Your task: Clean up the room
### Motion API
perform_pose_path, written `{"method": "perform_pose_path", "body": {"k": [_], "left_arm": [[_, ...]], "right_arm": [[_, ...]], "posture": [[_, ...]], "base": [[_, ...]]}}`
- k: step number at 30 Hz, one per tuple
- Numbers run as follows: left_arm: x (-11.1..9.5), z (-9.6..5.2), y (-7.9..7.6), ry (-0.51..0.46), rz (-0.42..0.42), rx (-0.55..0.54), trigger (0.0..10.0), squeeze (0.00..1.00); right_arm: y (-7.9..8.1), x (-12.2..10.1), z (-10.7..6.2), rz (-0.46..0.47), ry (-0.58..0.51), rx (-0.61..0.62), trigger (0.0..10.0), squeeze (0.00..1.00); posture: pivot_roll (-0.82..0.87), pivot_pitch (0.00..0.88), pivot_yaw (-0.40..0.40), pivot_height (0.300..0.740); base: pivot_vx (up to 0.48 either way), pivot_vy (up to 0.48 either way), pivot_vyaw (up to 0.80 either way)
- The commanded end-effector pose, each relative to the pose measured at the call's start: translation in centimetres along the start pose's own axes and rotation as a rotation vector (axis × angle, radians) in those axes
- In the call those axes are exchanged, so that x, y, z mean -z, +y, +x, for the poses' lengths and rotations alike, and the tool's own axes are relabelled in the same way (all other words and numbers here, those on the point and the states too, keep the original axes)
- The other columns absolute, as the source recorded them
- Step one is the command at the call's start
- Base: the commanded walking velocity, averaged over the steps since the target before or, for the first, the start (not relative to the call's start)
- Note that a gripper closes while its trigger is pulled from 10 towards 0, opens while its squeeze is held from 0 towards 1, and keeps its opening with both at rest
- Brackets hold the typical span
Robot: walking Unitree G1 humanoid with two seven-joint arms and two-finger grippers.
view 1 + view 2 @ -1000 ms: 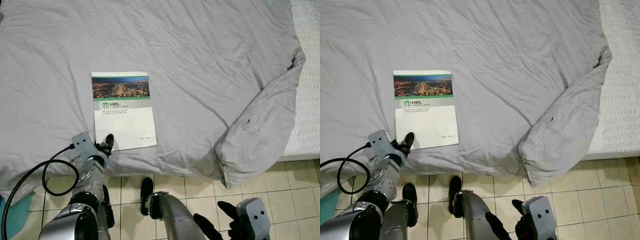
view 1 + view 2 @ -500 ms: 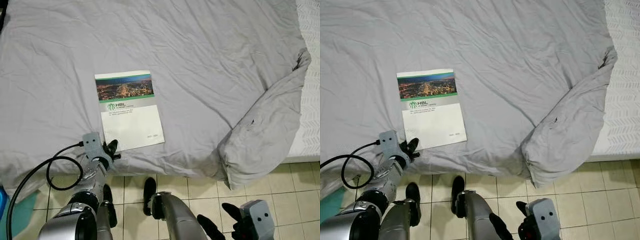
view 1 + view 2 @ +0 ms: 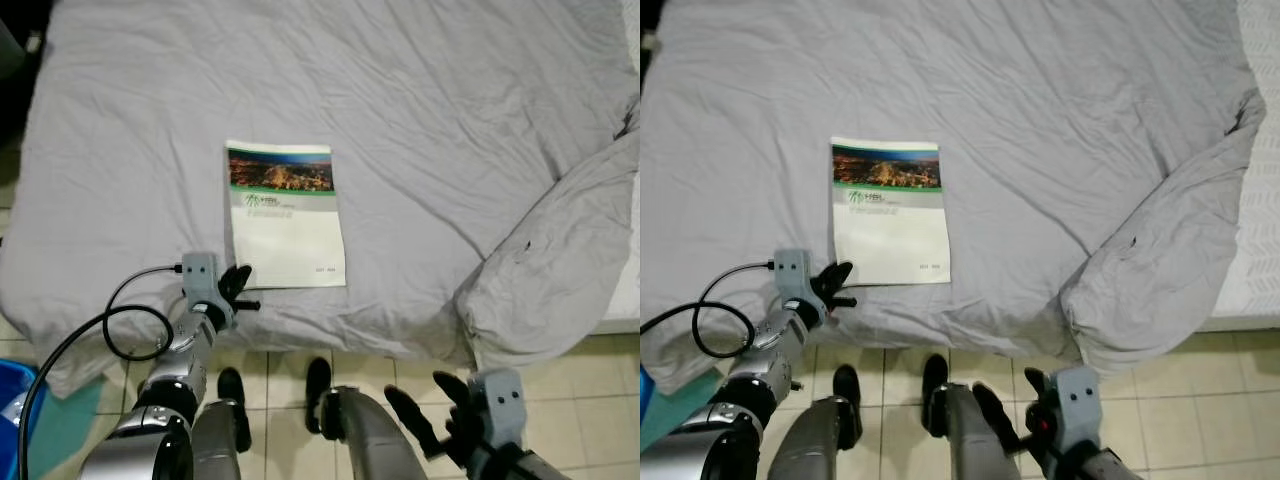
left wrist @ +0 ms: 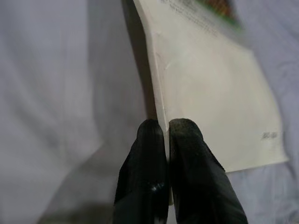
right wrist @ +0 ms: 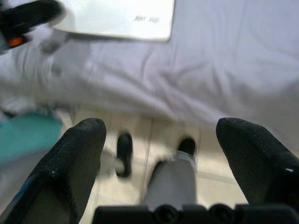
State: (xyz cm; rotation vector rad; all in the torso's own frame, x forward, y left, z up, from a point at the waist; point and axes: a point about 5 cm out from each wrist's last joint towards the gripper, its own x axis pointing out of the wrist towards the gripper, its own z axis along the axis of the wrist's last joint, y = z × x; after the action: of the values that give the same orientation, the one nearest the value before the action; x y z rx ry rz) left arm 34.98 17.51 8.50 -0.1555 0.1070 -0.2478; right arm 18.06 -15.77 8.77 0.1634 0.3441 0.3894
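Note:
A booklet [image 3: 285,225] with a city photo, a green band and a white lower half lies on the grey bedspread [image 3: 430,120], near the bed's front edge, its near left edge lifted. My left gripper [image 3: 238,287] sits at the booklet's near left corner. In the left wrist view its two black fingers [image 4: 149,154] are pressed together, and the booklet's [image 4: 210,93] edge runs in between their tips. My right gripper [image 3: 432,405] hangs low over the tiled floor, in front of the bed. Its fingers [image 5: 79,149] stand wide apart with nothing between them.
The bedspread bunches into a thick fold [image 3: 550,270] at the bed's front right corner. Beige floor tiles [image 3: 590,380] run along the bed's foot. A blue object [image 3: 15,420] sits on the floor at the far left. My black feet [image 3: 232,385] stand close to the bed.
The camera has swung left, so the bed and booklet sit further right in the picture. My left gripper stays at the booklet's near corner. My right gripper has come down a little.

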Motion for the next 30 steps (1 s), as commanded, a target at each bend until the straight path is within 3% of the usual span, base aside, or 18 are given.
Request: {"method": "perform_pose_path", "body": {"k": [1,5,6,7,9,10,13,14,18,21,22,26,30], "left_arm": [[-1.6,0.1,-0.4,-0.067,0.087,0.058,0.0,0.0],[-2.4,0.0,-0.8,-0.088,0.186,0.091,0.0,0.0],[-3.0,-0.3,-0.8,-0.117,0.199,0.085,0.0,0.0],[-3.0,-0.5,-0.7,-0.121,0.219,0.08,0.0,0.0],[-2.9,-0.6,-0.6,-0.123,0.232,0.077,0.0,0.0],[-3.1,-1.0,-0.5,-0.133,0.231,0.065,0.0,0.0],[-3.8,-2.0,-1.1,-0.17,0.271,0.072,0.0,0.0],[-4.0,-2.5,-1.4,-0.179,0.305,0.075,0.0,0.0],[-4.3,-2.4,-1.9,-0.186,0.301,0.087,0.0,0.0],[-4.3,-2.4,-3.0,-0.197,0.338,0.098,0.0,0.0],[-3.9,-2.4,-3.1,-0.181,0.333,0.092,10.0,0.0],[-2.9,-2.7,-3.5,-0.162,0.333,0.063,10.0,0.0],[0.0,-2.3,-4.7,-0.085,0.304,0.058,10.0,0.0]], "right_arm": [[-0.5,1.2,1.2,0.027,0.022,0.04,10.0,0.0],[-1.1,0.7,3.4,0.073,-0.034,0.092,10.0,0.0],[-1.3,0.2,3.8,0.071,-0.065,0.109,10.0,0.0],[-1.7,-0.1,4.2,0.063,-0.087,0.13,10.0,0.0],[-1.9,-0.4,4.5,0.056,-0.101,0.144,10.0,0.0],[-2.8,-1.2,4.7,0.039,-0.156,0.192,10.0,0.0],[-4.7,-2.6,4.1,-0.039,-0.237,0.32,10.0,0.0],[-5.9,-3.0,3.7,-0.132,-0.257,0.41,10.0,0.0],[-7.2,-3.3,3.6,-0.185,-0.283,0.5,10.0,0.0],[-8.6,-4.4,2.8,-0.271,-0.369,0.594,10.0,0.0],[-8.8,-4.5,2.6,-0.271,-0.379,0.606,10.0,0.0],[-9.3,-4.4,2.4,-0.262,-0.399,0.636,10.0,0.0],[-9.1,-3.9,3.7,-0.203,-0.388,0.597,10.0,0.0]], "posture": [[-0.08,0.356,-0.059,0.74],[-0.03,0.252,-0.011,0.74],[-0.02,0.236,-0.005,0.74],[0.0,0.158,0.011,0.74],[0.0,0.158,0.011,0.74],[0.01,0.102,0.025,0.74],[0.03,0.046,0.034,0.74],[0.04,0.01,0.04,0.74],[0.04,0.0,0.033,0.74],[0.04,0.0,0.018,0.74],[0.04,0.0,0.015,0.74],[0.04,0.0,-0.003,0.74],[0.01,0.0,-0.005,0.74]], "base": [[0.0,0.0,0.0],[0.0,0.0,0.0],[0.0,0.0,0.0],[0.0,0.0,0.0],[0.0,0.0,0.0],[0.0,0.0,0.0],[0.0,0.0,0.0],[0.0,0.0,0.0],[0.0,0.0,0.0],[0.0,0.0,0.0],[0.0,0.0,0.0],[0.0,0.0,0.0],[0.0,-0.48,0.0]]}}
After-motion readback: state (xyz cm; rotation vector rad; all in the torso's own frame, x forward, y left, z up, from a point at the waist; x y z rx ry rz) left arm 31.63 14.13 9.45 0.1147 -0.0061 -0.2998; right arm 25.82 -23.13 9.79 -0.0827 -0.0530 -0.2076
